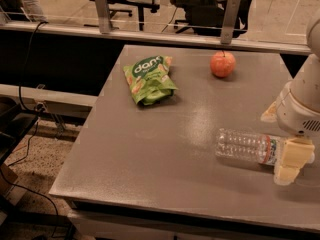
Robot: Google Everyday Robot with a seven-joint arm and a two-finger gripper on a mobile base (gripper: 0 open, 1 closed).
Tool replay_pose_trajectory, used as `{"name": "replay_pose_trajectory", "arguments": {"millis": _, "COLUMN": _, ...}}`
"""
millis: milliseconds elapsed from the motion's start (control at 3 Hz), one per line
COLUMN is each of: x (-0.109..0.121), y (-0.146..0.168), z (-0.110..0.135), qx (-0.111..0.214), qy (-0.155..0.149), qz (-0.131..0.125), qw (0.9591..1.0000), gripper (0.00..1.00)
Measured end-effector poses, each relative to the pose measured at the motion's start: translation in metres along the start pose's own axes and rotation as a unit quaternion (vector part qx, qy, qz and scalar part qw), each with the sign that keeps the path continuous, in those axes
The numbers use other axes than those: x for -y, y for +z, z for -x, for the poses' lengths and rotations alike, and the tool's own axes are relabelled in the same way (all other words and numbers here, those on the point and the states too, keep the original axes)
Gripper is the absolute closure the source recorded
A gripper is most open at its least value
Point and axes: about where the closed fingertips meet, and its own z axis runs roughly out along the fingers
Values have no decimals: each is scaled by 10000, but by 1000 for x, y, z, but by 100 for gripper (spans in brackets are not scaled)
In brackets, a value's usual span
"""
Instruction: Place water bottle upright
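The water bottle (244,145) is clear ribbed plastic with a red-blue-white label band near its right end. It lies on its side on the grey table (160,149), near the right front. My gripper (291,160) hangs from the white arm (302,104) at the right edge of the view. It is down at the bottle's cap end, and its cream-coloured front part covers the cap.
A green snack bag (148,79) lies at the back left of the table. A red apple (222,64) sits at the back middle. A rail with metal posts (102,6) runs behind the table, with office chairs beyond. Cables lie on the floor at left.
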Motion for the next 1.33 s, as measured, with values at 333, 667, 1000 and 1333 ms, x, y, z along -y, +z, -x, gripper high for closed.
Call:
{"name": "replay_pose_trajectory", "arguments": {"millis": 333, "x": -4, "y": -1, "z": -3, "qx": -21, "qy": -107, "qz": -17, "qw": 9999, "gripper": 39}}
{"name": "replay_pose_trajectory", "arguments": {"millis": 667, "x": -7, "y": -11, "z": -6, "qx": -60, "qy": -297, "qz": -58, "qw": 9995, "gripper": 70}}
{"name": "replay_pose_trajectory", "arguments": {"millis": 1000, "x": 4, "y": -24, "z": -3, "qx": -96, "qy": -701, "qz": -192, "qw": 9973, "gripper": 94}}
{"name": "replay_pose_trajectory", "arguments": {"millis": 1333, "x": 31, "y": -33, "z": 7, "qx": -84, "qy": -1282, "qz": -486, "qw": 9905, "gripper": 100}}
